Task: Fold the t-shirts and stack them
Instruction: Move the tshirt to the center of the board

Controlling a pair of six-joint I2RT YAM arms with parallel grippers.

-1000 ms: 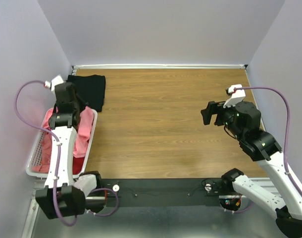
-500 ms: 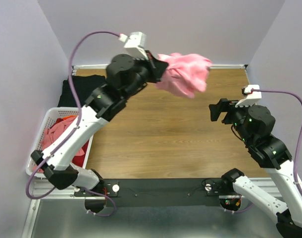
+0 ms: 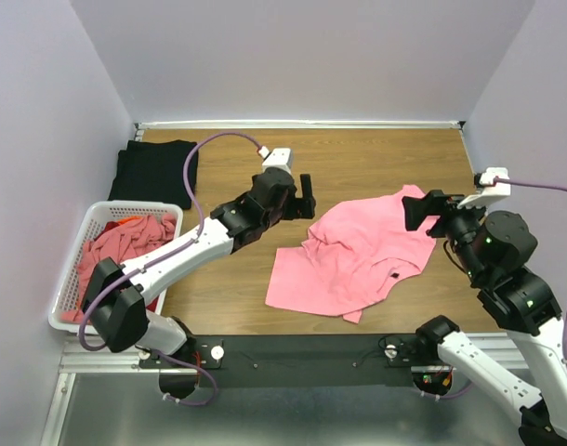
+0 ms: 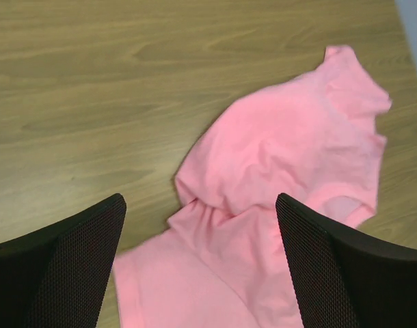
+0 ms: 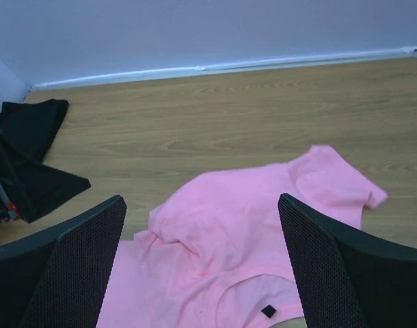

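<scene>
1 salmon-pink t-shirt (image 3: 353,255) is lying crumpled and unfolded on the wooden table (image 3: 228,297), right of centre, with a sleeve pointing toward the far right. The left gripper (image 4: 200,203) is hovering by the shirt's far left edge and the right gripper (image 5: 200,199) is hanging over its right side, both with fingers spread wide and gripping nothing. A black t-shirt (image 3: 158,172) is lying in the far left corner, while more pink and red shirts (image 3: 125,243) are sitting heaped in the white basket (image 3: 68,295) (near left edge).
</scene>
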